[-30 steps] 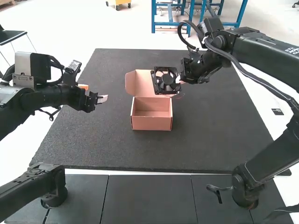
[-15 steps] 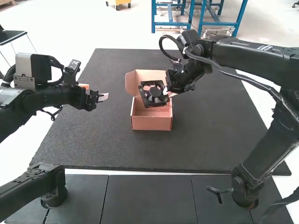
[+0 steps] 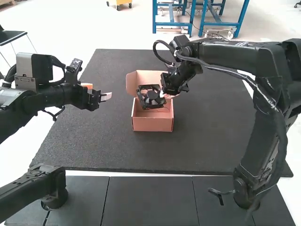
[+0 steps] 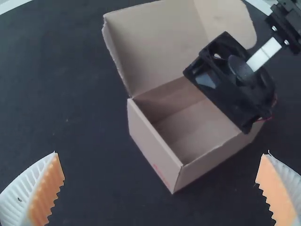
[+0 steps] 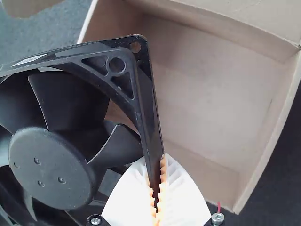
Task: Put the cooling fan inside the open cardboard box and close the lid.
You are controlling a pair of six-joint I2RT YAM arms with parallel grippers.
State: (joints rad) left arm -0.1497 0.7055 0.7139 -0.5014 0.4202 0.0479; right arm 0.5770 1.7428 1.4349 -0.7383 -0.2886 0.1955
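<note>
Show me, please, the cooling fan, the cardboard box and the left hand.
cooling fan point(image 3: 150, 95), high view, on its hub.
cardboard box point(image 3: 153, 124), high view, on its front wall.
left hand point(image 3: 99, 92), high view, midway between its fingertips.

Box mouth open, fan hanging over it

The cardboard box point(image 3: 152, 123) is open upward; its lid point(image 3: 141, 80) stands raised along the far side and walls off that approach. The cooling fan point(image 3: 150, 96), tilted and pinched at one edge by the right arm's fingers point(image 5: 175, 188), hangs over the opening. The left arm's fingers point(image 4: 42, 188), spread wide, hover well apart; black bench point(image 3: 211, 136) mat stretches between them and the box.
</note>
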